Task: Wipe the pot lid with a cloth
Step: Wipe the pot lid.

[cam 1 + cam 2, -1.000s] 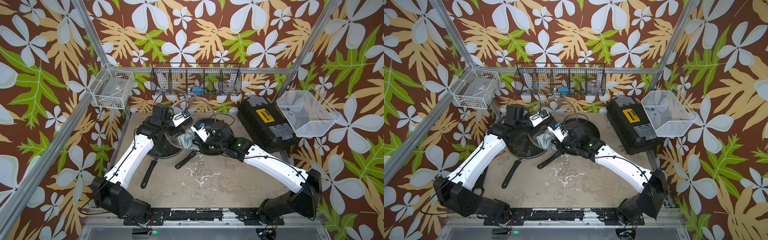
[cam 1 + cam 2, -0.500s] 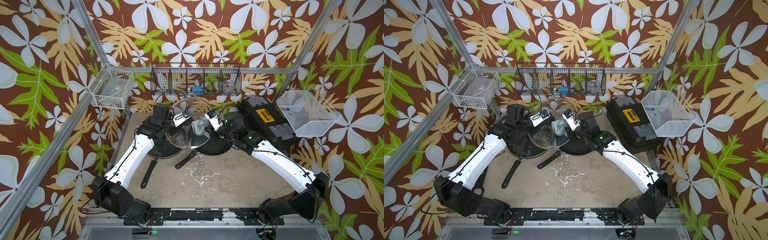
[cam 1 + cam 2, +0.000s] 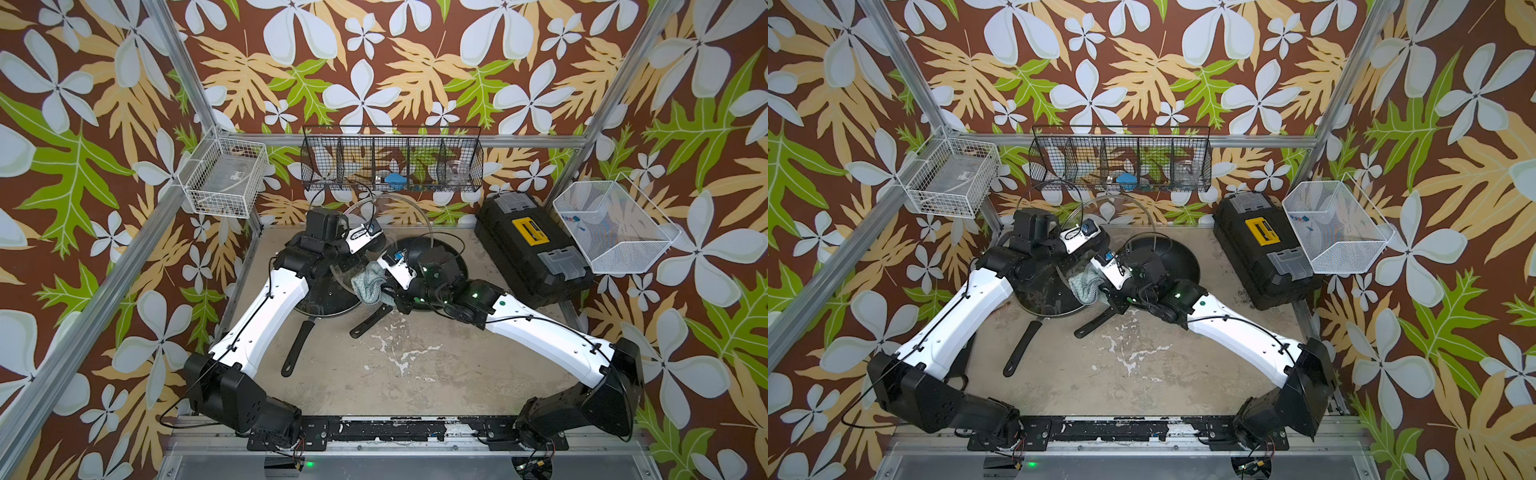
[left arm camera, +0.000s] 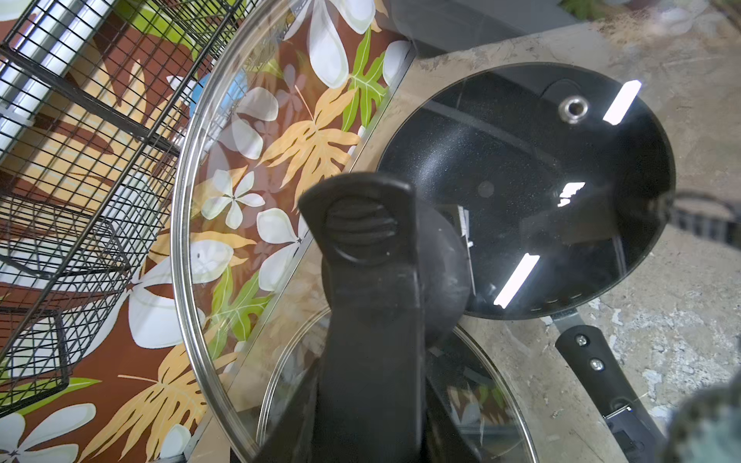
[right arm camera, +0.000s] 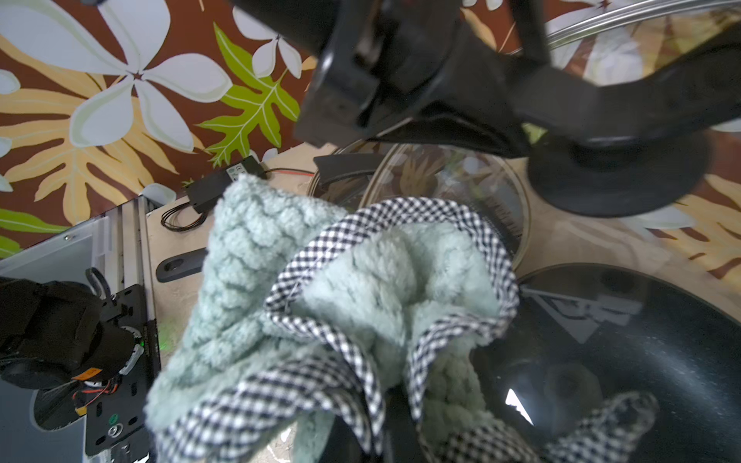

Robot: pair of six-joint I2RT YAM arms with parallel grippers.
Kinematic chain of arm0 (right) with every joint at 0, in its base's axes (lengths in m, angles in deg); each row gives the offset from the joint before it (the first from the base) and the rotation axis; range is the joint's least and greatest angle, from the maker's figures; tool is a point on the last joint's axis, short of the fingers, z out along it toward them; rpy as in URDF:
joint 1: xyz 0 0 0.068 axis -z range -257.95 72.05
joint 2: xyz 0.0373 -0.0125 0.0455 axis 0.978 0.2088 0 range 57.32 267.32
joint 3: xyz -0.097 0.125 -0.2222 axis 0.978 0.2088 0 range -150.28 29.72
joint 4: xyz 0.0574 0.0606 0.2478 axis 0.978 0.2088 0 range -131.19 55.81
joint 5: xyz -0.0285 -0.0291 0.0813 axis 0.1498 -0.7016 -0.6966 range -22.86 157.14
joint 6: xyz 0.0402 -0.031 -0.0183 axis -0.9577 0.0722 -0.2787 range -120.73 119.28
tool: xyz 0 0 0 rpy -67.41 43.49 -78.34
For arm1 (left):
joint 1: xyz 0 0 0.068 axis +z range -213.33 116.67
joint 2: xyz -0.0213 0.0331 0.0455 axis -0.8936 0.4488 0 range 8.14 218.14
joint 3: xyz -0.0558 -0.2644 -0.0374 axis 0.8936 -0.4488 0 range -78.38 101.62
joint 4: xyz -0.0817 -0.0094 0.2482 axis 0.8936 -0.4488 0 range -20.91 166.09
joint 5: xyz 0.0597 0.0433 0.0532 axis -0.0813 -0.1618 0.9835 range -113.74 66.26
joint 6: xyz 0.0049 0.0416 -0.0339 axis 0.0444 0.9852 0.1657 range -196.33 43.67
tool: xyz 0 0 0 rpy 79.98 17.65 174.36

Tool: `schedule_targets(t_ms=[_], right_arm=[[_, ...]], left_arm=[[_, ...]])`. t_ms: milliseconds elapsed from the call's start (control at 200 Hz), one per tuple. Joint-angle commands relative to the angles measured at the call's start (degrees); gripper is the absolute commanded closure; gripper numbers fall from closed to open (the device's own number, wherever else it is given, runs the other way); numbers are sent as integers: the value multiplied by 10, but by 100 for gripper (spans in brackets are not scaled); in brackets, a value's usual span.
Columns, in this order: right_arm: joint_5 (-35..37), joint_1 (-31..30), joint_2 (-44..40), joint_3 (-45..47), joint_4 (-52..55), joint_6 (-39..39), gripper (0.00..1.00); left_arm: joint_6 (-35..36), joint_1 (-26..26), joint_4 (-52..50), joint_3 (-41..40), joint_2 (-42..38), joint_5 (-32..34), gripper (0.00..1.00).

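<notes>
Right gripper point(image 3: 381, 291) clamped on teal cloth point(image 5: 320, 300), bunched ahead of its jaws. It has dropped back from high on the glass lid point(image 4: 248, 168) (one stroke done, I judge). The lid is tilted on edge just beyond, knob point(image 4: 445, 276) pinched in left gripper point(image 4: 401, 248), unmoved. Contact now unclear.

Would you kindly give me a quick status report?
Left gripper shut on pot lid, raised. Right gripper shut on cloth, beside lid. Frying pan close below.

Brown wallpaper point(image 3: 395, 50) with white flowers and green and tan leaves covers the walls. The beige bench point(image 3: 436, 374) is scuffed white. A black wire basket point(image 3: 357, 166) hangs at twelve o'clock, a white basket point(image 3: 216, 203) at ten.
</notes>
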Motion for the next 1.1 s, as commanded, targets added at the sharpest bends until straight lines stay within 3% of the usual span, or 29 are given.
schedule_targets(t_ms=[0,145,330,490,676,946,1096], right_arm=[[17,41,-24,1,2,8,100],[1,114,-35,-7,15,28,100],[31,152,30,-77,37,49,100],[64,153,94,-171,43,45,100],[18,140,159,-258,41,38,100],[9,80,245,-370,107,84,100],[46,79,253,-382,113,85,100]], left_arm=[[1,-1,79,10,-6,-16,100],[63,-4,73,4,-9,-27,100],[184,-15,78,-1,-12,-34,100],[286,-25,106,-7,-13,-22,100],[360,-40,127,-18,-17,-13,100],[408,-59,145,-41,-25,5,100],[414,-60,151,-43,-28,9,100]])
